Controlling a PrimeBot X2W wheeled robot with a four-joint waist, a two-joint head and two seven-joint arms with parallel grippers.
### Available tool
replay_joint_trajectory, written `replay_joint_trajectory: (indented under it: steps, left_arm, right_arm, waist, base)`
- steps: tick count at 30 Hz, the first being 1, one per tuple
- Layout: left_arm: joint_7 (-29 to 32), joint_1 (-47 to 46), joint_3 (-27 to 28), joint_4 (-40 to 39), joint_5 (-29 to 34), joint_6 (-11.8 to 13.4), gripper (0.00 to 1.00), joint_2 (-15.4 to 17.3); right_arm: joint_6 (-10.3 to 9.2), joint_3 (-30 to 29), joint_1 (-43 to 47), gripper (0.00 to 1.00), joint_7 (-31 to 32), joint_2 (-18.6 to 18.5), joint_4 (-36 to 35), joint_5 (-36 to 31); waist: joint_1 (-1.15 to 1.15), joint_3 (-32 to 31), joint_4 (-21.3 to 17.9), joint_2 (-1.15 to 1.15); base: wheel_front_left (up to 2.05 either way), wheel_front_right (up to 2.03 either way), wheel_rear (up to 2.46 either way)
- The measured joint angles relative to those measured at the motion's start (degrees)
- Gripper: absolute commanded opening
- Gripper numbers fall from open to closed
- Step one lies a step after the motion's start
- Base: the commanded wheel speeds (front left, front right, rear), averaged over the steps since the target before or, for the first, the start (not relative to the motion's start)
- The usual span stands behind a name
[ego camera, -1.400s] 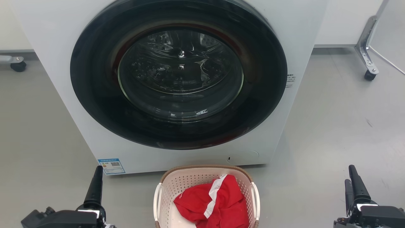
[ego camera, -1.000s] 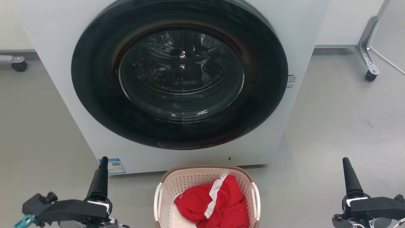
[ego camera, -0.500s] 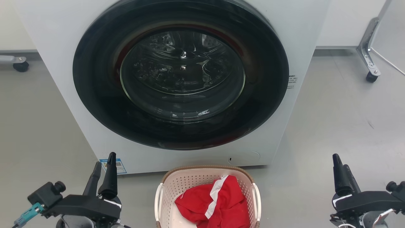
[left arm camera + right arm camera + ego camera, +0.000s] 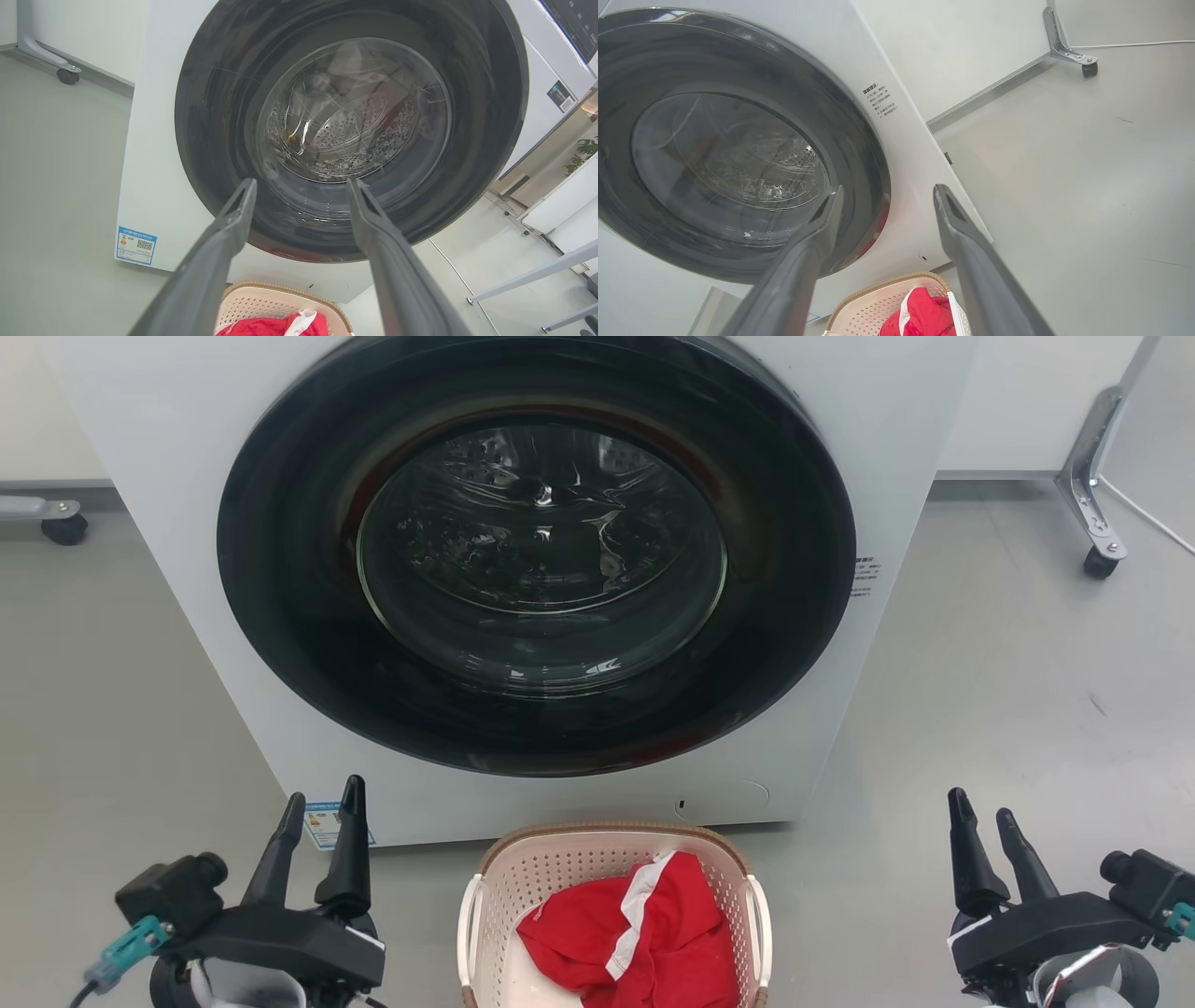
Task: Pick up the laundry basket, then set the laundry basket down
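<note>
A head view looks down at a white front-loading washing machine (image 4: pixel 896 429) that takes up the upper and middle frame. Its round dark door (image 4: pixel 537 551) is closed, and the metal drum shows through the glass. The laundry basket (image 4: pixel 551 877) stands on the grey floor (image 4: pixel 1027 663) at the bottom centre of the frame, just in front of the machine's base. It has cream-pink perforated walls, a brown woven-look rim and a white handle on each side. A crumpled red garment (image 4: pixel 644 933) with a white stripe lies inside it.

The left claw (image 4: pixel 325 793) is at the lower left of the frame and the right claw (image 4: pixel 980 805) at the lower right. Each points up the frame with its two dark fingers spread apart, holding nothing. Both are well apart from the basket, with bare floor between them and its handles.

A small blue label (image 4: pixel 322 823) sits on the machine's lower left corner, partly behind the left claw's fingers. A metal leg on a castor (image 4: pixel 1088 457) stands at the upper right of the frame.
</note>
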Motion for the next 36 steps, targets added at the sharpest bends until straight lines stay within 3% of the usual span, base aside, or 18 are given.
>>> replay_joint_trajectory:
  steps: [36]
  left_arm:
    - [-7.2,-0.3,-6.5,4.5,22.0,4.3,1.00,1.0]
  right_arm:
    - [-3.72,8.0,-2.4,1.00,-7.1,-2.8,6.2,-24.9]
  waist:
    - [0.00,-0.1,0.0,0.00]
  base:
    - [0.00,0.00,0.00]
